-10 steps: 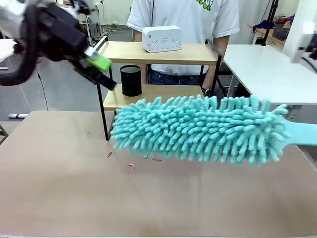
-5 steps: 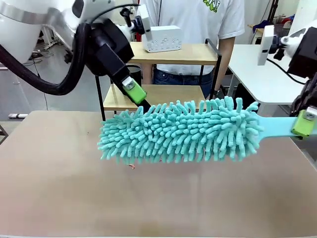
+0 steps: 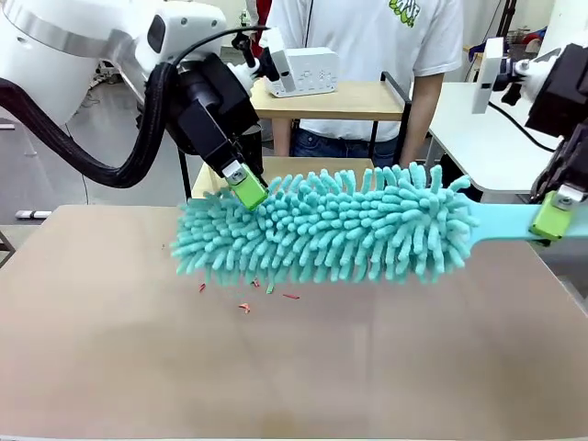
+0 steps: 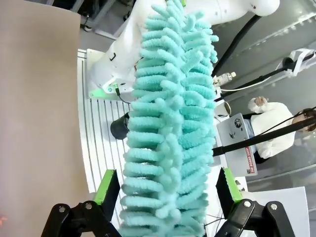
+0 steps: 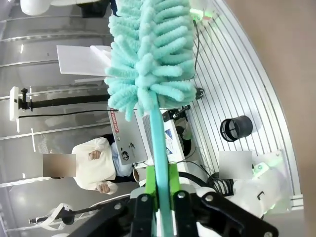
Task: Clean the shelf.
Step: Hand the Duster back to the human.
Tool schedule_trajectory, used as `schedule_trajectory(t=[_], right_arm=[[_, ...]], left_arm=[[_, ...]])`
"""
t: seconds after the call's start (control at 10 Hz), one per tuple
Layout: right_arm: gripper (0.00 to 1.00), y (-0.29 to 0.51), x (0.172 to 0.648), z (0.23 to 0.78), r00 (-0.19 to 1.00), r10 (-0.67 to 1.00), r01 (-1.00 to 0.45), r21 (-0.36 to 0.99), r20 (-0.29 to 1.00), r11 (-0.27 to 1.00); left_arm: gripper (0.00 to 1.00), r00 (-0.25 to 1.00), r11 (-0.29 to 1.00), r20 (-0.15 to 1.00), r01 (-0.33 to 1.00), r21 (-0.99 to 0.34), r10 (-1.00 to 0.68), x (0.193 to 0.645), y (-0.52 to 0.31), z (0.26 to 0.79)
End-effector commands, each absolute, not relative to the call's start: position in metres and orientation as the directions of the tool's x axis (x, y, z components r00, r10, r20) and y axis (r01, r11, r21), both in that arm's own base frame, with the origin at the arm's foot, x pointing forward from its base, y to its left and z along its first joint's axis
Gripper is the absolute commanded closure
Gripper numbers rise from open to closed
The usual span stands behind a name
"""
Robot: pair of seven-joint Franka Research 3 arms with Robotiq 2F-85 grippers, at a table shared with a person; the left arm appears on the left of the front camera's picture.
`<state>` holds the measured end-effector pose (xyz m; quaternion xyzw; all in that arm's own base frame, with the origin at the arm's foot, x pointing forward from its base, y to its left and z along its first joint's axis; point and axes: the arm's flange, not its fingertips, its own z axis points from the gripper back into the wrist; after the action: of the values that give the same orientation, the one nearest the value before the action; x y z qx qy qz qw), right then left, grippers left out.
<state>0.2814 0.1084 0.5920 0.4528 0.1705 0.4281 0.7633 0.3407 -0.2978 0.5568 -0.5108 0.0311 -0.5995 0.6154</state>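
Left end effector [image 4: 163, 197] has reached the duster [image 3: 322, 234], spread; right end effector [image 5: 159, 180] pinches its handle [image 5: 157, 143]

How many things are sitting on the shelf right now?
2 in view: a white box on the top board of the shelf and a black cup on the lower board. The duster and the left arm cover most of the lower board, so more may be hidden there.

We cannot see the shelf's [image 3: 331, 99] lower board fully: the duster [image 3: 322, 234] and the left arm [image 3: 207, 106] hide most of it. The person's [image 3: 367, 37] head is cut off by the top edge.
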Motion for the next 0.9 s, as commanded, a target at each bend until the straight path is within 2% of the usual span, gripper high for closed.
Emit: schedule_trajectory(t=[0.0, 0.3, 0.5, 0.6, 0.7, 0.8], right_arm=[[0.88, 0.108, 0.292, 0.596, 0.586, 0.788, -0.511, 0.841, 0.187, 0.18], [0.88, 0.106, 0.296, 0.591, 0.598, 0.779, -0.499, 0.849, 0.191, 0.175], [0.88, 0.102, 0.296, 0.589, 0.606, 0.772, -0.492, 0.852, 0.19, 0.177], [0.88, 0.1, 0.296, 0.589, 0.61, 0.769, -0.491, 0.853, 0.191, 0.178], [0.88, 0.099, 0.295, 0.589, 0.61, 0.768, -0.491, 0.853, 0.193, 0.175], [0.88, 0.098, 0.295, 0.588, 0.61, 0.768, -0.491, 0.854, 0.194, 0.174]], left_arm=[[0.0, 0.243, -0.276, 0.591, 0.708, -0.65, -0.769, 0.338, -0.295, 0.553], [0.0, 0.192, -0.349, 0.606, 0.669, -0.657, -0.772, 0.337, -0.292, 0.553], [0.0, 0.194, -0.337, 0.598, 0.674, -0.657, -0.777, 0.338, -0.293, 0.549], [0.57, 0.186, -0.327, 0.59, 0.685, -0.651, -0.786, 0.338, -0.295, 0.547], [0.59, 0.19, -0.329, 0.594, 0.684, -0.652, -0.782, 0.337, -0.296, 0.546], [1.0, 0.187, -0.328, 0.592, 0.685, -0.651, -0.784, 0.337, -0.298, 0.545]])
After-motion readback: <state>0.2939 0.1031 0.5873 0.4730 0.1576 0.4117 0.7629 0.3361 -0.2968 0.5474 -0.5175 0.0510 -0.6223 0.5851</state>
